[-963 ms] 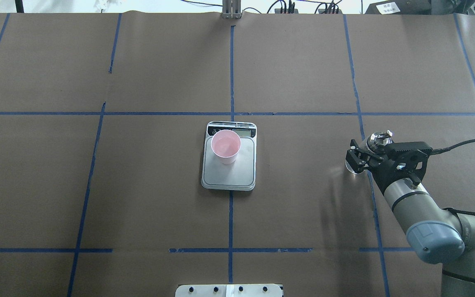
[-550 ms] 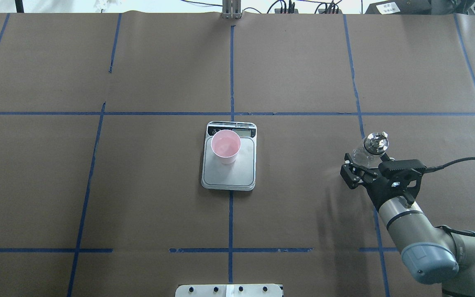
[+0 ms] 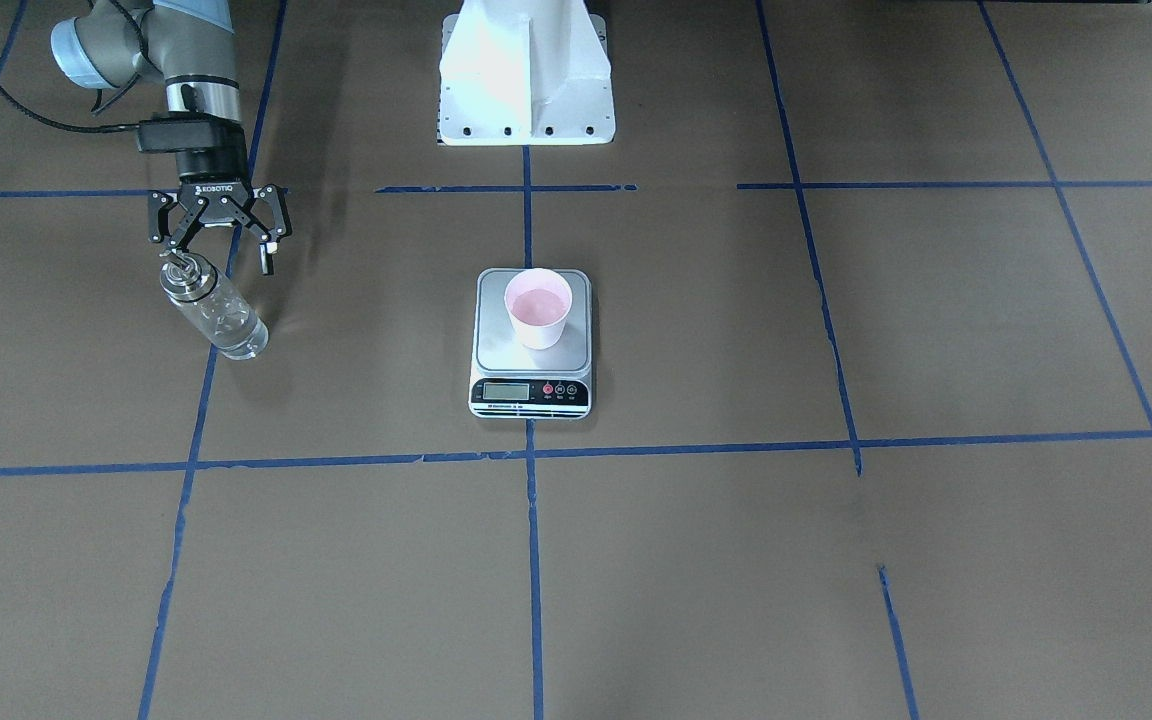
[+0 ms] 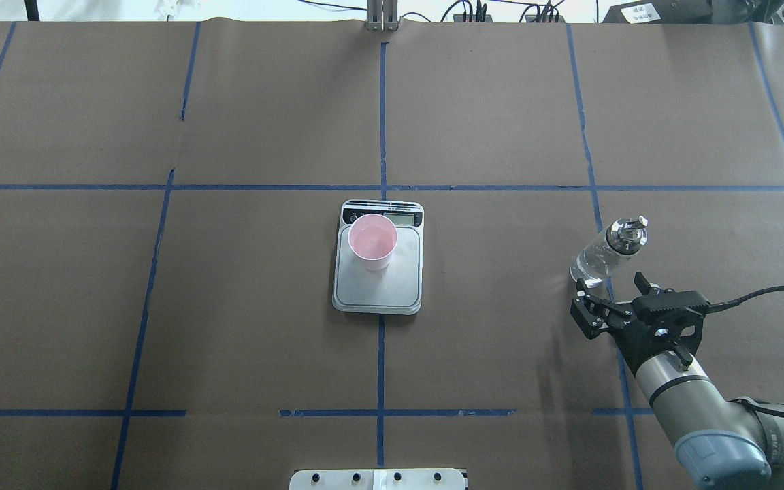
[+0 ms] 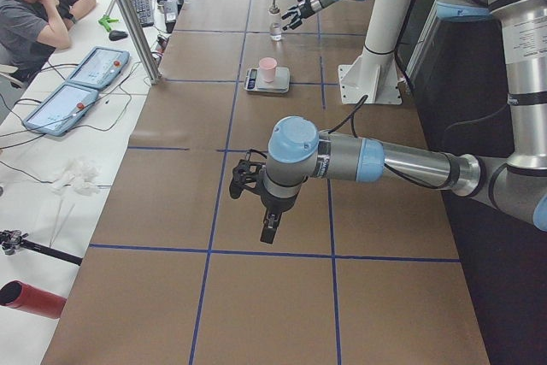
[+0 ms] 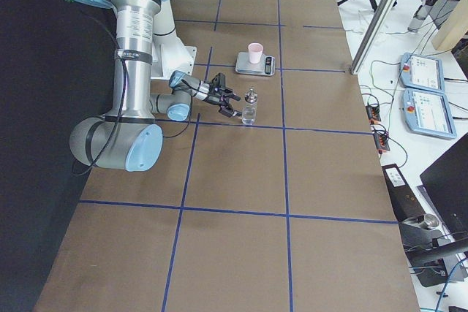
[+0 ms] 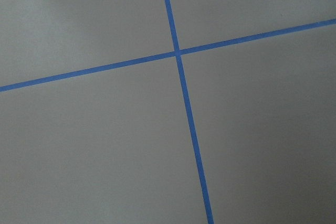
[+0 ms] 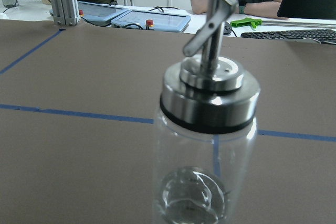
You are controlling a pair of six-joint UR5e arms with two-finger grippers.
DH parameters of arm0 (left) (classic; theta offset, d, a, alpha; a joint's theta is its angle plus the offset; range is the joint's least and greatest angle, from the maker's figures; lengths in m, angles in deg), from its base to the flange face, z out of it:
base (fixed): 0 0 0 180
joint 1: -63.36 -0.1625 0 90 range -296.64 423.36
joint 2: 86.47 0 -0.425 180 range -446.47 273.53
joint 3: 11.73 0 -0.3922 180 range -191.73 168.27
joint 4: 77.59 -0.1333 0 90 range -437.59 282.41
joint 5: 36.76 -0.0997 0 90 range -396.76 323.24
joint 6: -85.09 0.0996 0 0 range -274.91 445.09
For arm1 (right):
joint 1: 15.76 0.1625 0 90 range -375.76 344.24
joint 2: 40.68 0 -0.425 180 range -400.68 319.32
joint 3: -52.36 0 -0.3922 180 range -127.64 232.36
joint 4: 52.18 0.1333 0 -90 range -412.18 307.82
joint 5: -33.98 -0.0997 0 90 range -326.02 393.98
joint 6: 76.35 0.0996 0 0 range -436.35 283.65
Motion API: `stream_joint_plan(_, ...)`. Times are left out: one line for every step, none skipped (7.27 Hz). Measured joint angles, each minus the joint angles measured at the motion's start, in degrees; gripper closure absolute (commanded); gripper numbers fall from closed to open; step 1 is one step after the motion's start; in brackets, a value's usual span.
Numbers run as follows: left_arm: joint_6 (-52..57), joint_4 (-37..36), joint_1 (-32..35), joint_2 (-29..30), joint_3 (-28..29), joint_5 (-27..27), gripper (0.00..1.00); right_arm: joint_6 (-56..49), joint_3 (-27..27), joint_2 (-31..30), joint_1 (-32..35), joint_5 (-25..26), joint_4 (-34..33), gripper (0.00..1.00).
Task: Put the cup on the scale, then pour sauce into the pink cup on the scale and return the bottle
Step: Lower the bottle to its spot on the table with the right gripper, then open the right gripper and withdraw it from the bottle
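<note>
The right gripper (image 4: 610, 295) hangs with its two fingers spread wide and nothing between them, just short of the bottle (image 4: 595, 262) on the side nearer the robot's edge of the tabletop (image 4: 501, 354). The one bottle stands upright on the tabletop, free of the fingers, toward the end on the robot's right and about midway between the near and far edges. The right wrist view looks straight at it: clear glass, one shiny metal cap (image 8: 210, 95) and one bent spout (image 8: 212, 17).

Well apart from it, at the tabletop's middle, lies the one scale (image 4: 382, 291), its display strip toward the far edge. The one cup (image 4: 373, 242) stands upright on the platform, in the half nearer the display.

The left gripper (image 5: 241, 182) shows only in the exterior left view, hanging above bare tabletop toward the end on the robot's left; its fingers are spread wide apart. Its wrist camera sees only one crossing of blue tape (image 7: 177, 52).

One person (image 5: 34, 10) sits at the side bench beyond the far edge
</note>
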Motion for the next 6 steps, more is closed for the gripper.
stream_joint_plan(0.0,0.0,-0.04,0.0,0.0,0.0,0.0,-0.65,-0.6,-1.47,0.04,-0.24,0.03,0.0)
stream_joint_plan(0.0,0.01,-0.13,0.0,0.0,0.0,0.0,-2.1,-1.27,-3.05,0.12,-0.71,0.34,0.0)
stream_joint_plan(0.0,0.05,-0.2,0.0,0.0,0.02,0.0,-4.72,-1.62,-4.83,0.87,-2.33,1.84,0.0)
stream_joint_plan(0.0,0.07,-0.25,0.0,-0.02,0.06,0.0,-8.16,-1.54,-6.72,2.82,-5.14,4.56,0.0)
stream_joint_plan(0.0,0.07,-0.28,0.0,-0.05,0.08,0.0,-12.63,-1.1,-8.27,6.06,-8.83,7.51,0.0)
stream_joint_plan(0.0,0.08,-0.29,0.0,-0.07,0.08,0.0,-17.77,-0.09,-9.1,10.63,-13.71,10.28,0.0)
